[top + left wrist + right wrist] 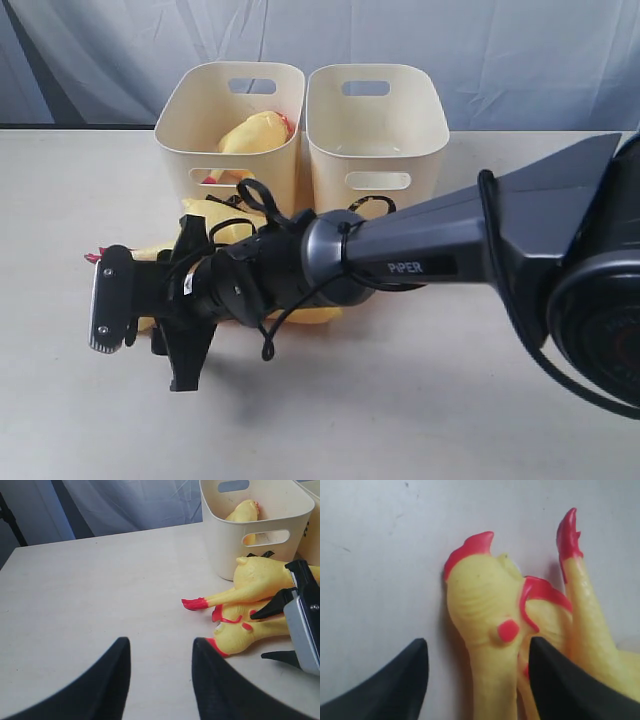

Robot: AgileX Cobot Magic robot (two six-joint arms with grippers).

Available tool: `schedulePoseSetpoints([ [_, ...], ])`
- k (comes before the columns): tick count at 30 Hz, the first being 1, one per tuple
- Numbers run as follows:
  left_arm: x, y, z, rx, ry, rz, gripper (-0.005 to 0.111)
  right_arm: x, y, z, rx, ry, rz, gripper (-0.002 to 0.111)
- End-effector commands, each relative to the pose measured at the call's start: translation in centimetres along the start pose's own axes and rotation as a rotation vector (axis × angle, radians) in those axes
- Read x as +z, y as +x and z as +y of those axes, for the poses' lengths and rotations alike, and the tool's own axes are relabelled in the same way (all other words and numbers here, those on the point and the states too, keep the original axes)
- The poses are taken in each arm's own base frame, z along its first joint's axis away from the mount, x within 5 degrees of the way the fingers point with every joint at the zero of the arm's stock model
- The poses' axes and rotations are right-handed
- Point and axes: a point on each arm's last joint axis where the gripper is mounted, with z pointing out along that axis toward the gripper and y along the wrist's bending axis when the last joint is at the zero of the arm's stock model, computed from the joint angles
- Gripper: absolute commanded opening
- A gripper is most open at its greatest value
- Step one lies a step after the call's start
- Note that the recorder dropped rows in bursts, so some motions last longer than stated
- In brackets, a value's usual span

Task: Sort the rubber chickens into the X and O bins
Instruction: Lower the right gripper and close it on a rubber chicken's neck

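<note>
I find the right pincer (477,647) reached across the desk (450,410) to the left side of the exterior view. Its jaws are spread and set either side of the neck of the first chicken (480,600). One finger (395,680) stands clear of the neck, with bare desk showing between. The other sits close by the red collar, and I cannot tell whether it touches. Nothing is pinched. The first chicken lies on the desk with its head and red comb just past the fingertips. The second chicken (260,575) lies alongside and touches it. Its leg is stretched out to a red foot (192,603), and its body is just beside the base of the left bin (180,140). The third chicken (255,135) sits inside the left bin, toward the side nearer the right bin (330,175). The two bins stand side by side at the back of the desk. The arm and its cable cover their lower fronts, so I cannot tell which carries the X and which the O. The left pincer (161,647) hovers over bare desk, jaws spread with nothing between them, apart from the chickens.
</note>
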Motion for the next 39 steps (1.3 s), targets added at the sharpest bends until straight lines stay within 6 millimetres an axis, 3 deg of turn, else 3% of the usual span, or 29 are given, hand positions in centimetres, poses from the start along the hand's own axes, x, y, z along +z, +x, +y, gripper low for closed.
schedulePoseSetpoints([
  [1, 0.0, 0.1, 0.0, -0.007, 0.002, -0.012, 0.039, 0.3, 0.0, 0.1, -0.022, 0.008, -0.003, 0.045],
  [3, 0.0, 0.1, 0.0, -0.007, 0.002, -0.012, 0.039, 0.5, 0.1, 0.2, -0.025, 0.003, 0.002, 0.041],
  [8, 0.0, 0.1, 0.0, -0.009, 0.002, -0.012, 0.039, 1.0, 0.5, 0.5, -0.033, -0.005, 0.011, 0.049],
  [20, -0.4, 0.2, 0.2, -0.008, -0.012, -0.045, 0.039, 1.0, 0.2, 0.1, -0.031, 0.04, -0.013, 0.049],
  [27, -0.4, 0.2, 0.2, -0.013, -0.014, -0.043, 0.039, 0.9, 1.9, -1.2, 0.099, 0.049, 0.013, 0.049],
  [39, -0.4, 0.2, 0.2, -0.013, -0.014, -0.043, 0.039, 1.6, 2.8, -0.4, 0.102, -0.012, 0.053, 0.049],
])
